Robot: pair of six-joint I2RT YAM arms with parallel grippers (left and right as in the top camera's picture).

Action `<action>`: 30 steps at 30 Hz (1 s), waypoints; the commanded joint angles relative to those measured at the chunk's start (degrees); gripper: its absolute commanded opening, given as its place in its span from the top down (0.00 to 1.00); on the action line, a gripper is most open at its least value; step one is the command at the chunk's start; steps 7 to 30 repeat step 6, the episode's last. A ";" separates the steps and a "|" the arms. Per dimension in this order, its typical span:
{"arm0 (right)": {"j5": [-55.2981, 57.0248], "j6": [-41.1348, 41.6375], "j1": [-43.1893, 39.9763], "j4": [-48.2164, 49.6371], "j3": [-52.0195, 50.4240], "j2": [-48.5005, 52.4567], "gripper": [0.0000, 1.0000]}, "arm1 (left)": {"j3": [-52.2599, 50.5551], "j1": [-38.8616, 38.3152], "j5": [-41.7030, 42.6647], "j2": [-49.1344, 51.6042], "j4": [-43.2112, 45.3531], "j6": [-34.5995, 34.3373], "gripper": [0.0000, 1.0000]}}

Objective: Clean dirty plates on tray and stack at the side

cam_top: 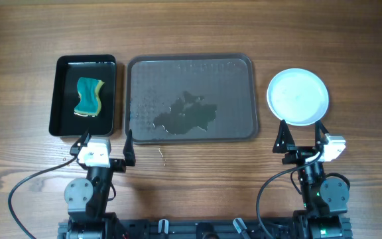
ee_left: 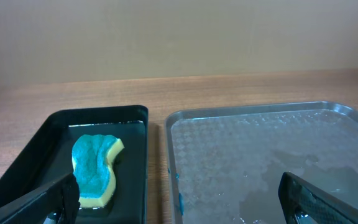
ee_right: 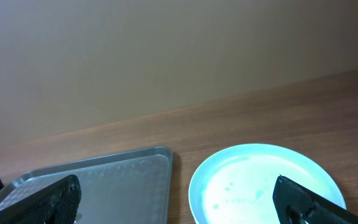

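Observation:
The large grey tray (cam_top: 244, 66) lies mid-table, wet, with a dark puddle and no plates on it; it also shows in the left wrist view (ee_left: 229, 118) and the right wrist view (ee_right: 142, 155). A pale blue plate (cam_top: 298, 97) lies on the table right of the tray, topmost of what may be a stack; it shows in the right wrist view (ee_right: 253, 174) with wet spots. My left gripper (cam_top: 105, 141) is open and empty by the tray's near left corner. My right gripper (cam_top: 301, 138) is open and empty just near of the plate.
A small glossy black tray (cam_top: 62, 99) left of the grey tray holds a blue and yellow sponge (cam_top: 89, 97), which also shows in the left wrist view (ee_left: 95, 168). Bare wooden table surrounds everything.

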 commanded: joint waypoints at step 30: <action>0.68 -1.01 -0.13 0.24 -0.04 -0.72 0.00 | -0.39 -0.31 0.70 -0.50 0.15 0.83 0.00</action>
